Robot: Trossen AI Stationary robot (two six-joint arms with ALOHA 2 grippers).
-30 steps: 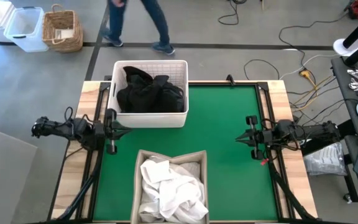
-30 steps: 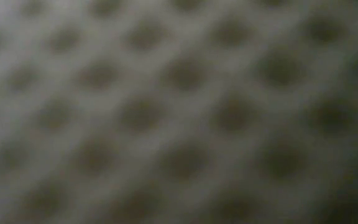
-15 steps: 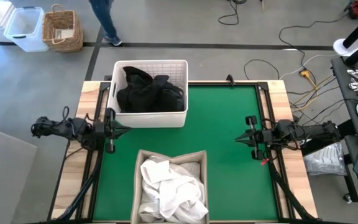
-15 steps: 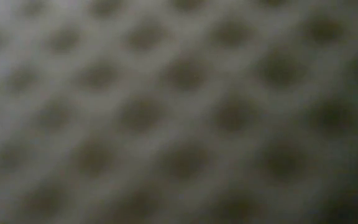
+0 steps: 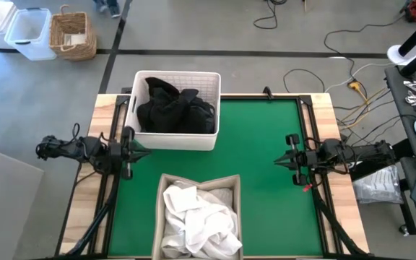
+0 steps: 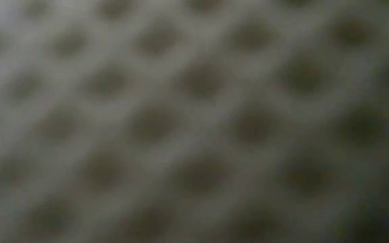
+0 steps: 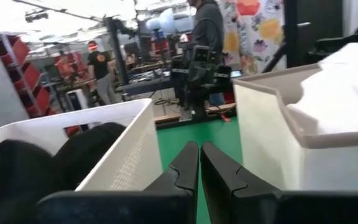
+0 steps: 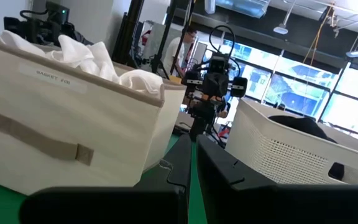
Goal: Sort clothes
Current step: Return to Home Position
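Black clothes (image 5: pixel 173 110) lie heaped in the white plastic basket (image 5: pixel 211 137) at the mat's far left. White clothes (image 5: pixel 197 215) fill a beige fabric bin (image 5: pixel 162 189) at the near middle. My left gripper (image 5: pixel 146 151) hangs shut and level at the mat's left edge, just near the basket's front left corner, pointing right. In the left wrist view its fingers (image 7: pixel 199 158) point between the basket wall (image 7: pixel 129 155) and the bin (image 7: pixel 272 137). My right gripper (image 5: pixel 277 162) hangs shut and level at the mat's right side, pointing left (image 8: pixel 191 152). Neither holds anything.
Bare green mat (image 5: pixel 262 130) lies between the basket, the bin and my right gripper. The low view shows only a blurred mesh pattern (image 6: pixel 194 121). A wicker basket (image 5: pixel 72 35) and a plastic tub (image 5: pixel 29 32) stand on the floor beyond the table. People stand in the room behind (image 7: pixel 207 25).
Both grippers have stayed where they were, shut. A person walking on the floor beyond the table's far edge has gone toward the left and nearly out of the high view.
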